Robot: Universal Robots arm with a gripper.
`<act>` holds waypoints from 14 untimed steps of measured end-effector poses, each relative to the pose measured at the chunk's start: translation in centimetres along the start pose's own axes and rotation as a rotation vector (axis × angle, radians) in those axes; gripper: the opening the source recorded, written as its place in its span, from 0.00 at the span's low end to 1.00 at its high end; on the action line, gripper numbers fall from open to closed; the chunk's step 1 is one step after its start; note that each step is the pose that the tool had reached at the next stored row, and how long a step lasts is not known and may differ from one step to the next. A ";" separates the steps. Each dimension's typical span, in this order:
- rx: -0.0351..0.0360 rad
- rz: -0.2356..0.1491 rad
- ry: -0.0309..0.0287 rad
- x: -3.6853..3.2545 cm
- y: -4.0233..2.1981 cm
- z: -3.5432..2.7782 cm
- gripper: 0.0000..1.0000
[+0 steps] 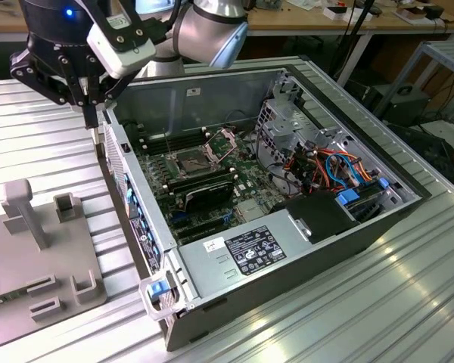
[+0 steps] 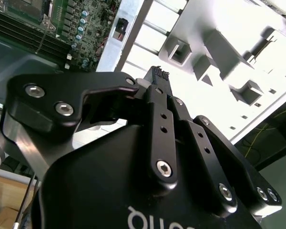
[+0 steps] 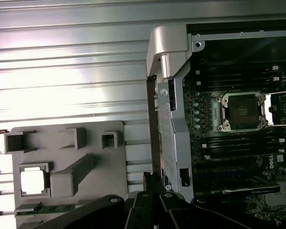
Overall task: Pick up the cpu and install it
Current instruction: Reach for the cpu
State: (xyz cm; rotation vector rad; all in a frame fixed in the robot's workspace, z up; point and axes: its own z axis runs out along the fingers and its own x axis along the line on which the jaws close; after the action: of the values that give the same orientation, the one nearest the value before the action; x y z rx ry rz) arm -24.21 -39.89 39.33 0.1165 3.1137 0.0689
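In the exterior view's upper left, the black metal gripper (image 1: 98,138) hangs beside the wall of the open grey computer case (image 1: 303,253), fingers pressed together on nothing.

In the first wrist view, the square silver cpu (image 3: 32,182) sits in a pocket of the grey plastic holder tray (image 3: 88,138), apart from the gripper. The black motherboard socket (image 3: 241,108) is uncovered.

In the second wrist view, the fingertips (image 2: 157,77) meet.

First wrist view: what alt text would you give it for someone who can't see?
A square silver chip sits in a grey tray on a ribbed metal table, beside an open computer case whose circuit board shows an open socket. The black gripper hangs by the case's wall.
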 end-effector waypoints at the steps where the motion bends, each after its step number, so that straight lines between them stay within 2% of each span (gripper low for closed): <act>1: 0.0000 0.000 0.0000 0.11 -0.01 0.00 0.11; 14: 0.0000 0.000 0.0000 2.19 -0.16 -0.06 0.11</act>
State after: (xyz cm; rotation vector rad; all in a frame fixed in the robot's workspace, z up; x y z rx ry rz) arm -26.40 -39.89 39.33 0.1165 3.1136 0.0689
